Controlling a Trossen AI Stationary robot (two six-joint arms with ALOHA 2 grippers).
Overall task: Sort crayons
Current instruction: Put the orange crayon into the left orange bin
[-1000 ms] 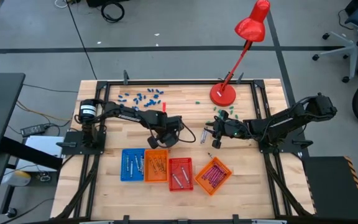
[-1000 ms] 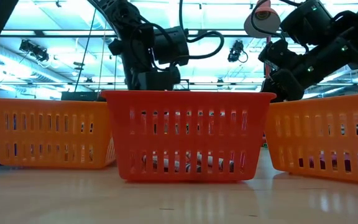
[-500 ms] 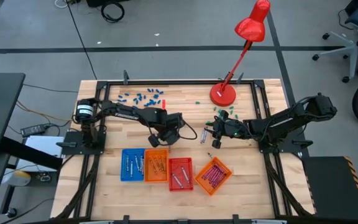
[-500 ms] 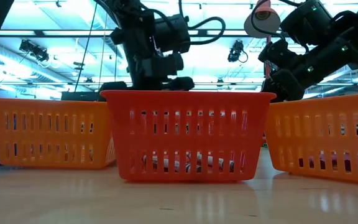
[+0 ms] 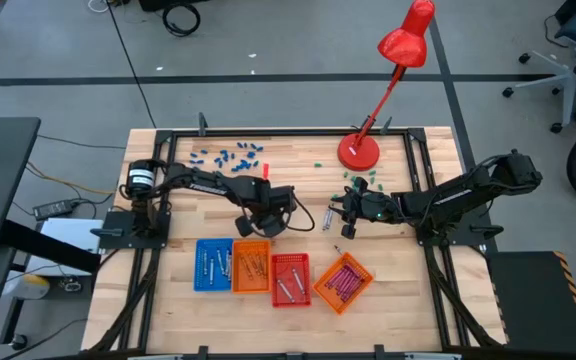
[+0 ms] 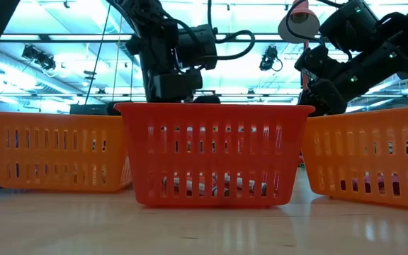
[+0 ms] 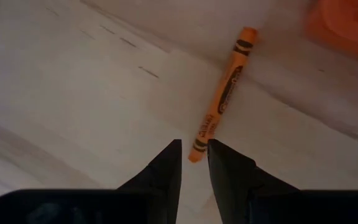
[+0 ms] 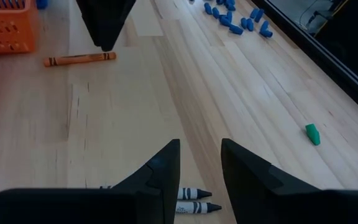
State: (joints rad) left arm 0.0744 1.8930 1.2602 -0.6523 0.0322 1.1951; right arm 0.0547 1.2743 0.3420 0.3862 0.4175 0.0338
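hovering l gripper (image 7: 194,149), fingers slightly spread, over paper-wrapped orange crayon (image 7: 222,96) on pale wood table (image 7: 73,93); r gripper (image 8: 199,163) likewise gapped.

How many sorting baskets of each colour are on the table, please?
Blue basket: 1
Orange baskets: 2
Red basket: 1
Total: 4

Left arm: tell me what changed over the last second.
The left gripper rose a little, ending over the loose orange crayon, fingers slightly apart, nothing taken hold of. The right gripper stayed above the two grey crayons; the trays stayed put.
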